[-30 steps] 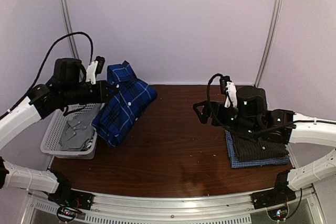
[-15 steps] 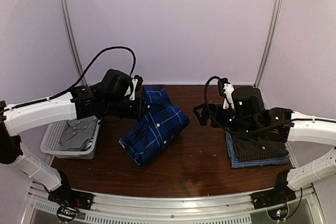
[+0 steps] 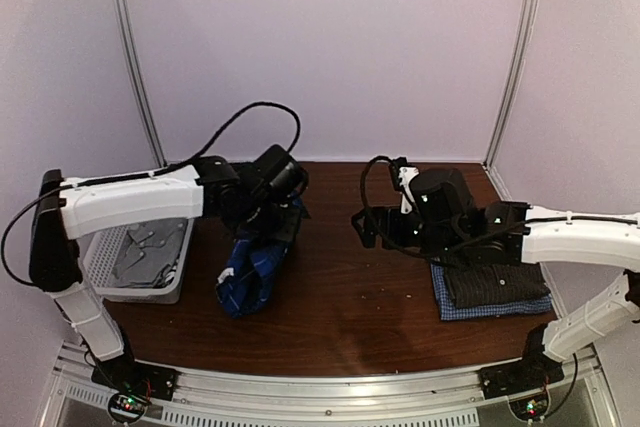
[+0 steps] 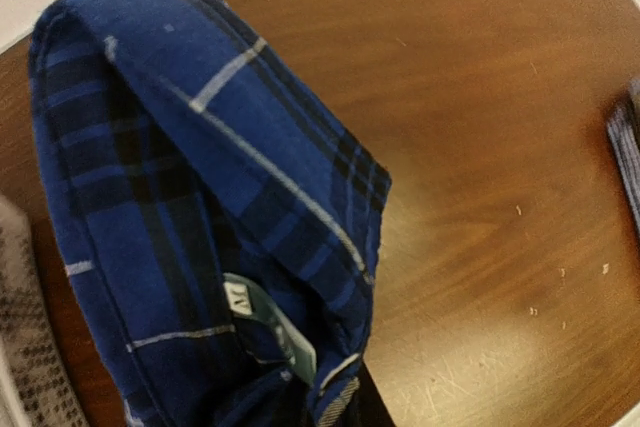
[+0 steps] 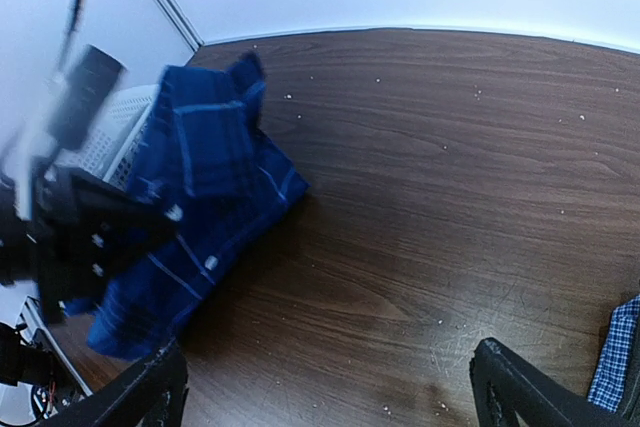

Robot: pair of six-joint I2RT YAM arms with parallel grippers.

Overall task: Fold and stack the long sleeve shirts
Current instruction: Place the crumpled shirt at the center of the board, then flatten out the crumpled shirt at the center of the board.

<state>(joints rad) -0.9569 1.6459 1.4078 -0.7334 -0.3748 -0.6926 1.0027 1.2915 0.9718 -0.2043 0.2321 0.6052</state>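
Far right of the basket (image 3: 130, 289), a dark grey shirt (image 3: 490, 285) is laid folded on a pale blue shirt (image 3: 490, 311). Just right of the basket, the blue shirt (image 3: 250, 267) is held up, bunched and pinched in the left gripper (image 3: 288, 210). Farther right, the right gripper (image 5: 328, 349) is spread wide with nothing in it.

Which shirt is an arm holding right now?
The blue plaid shirt hangs from the left gripper; the grey shirt and pale blue shirt lie stacked at the right.
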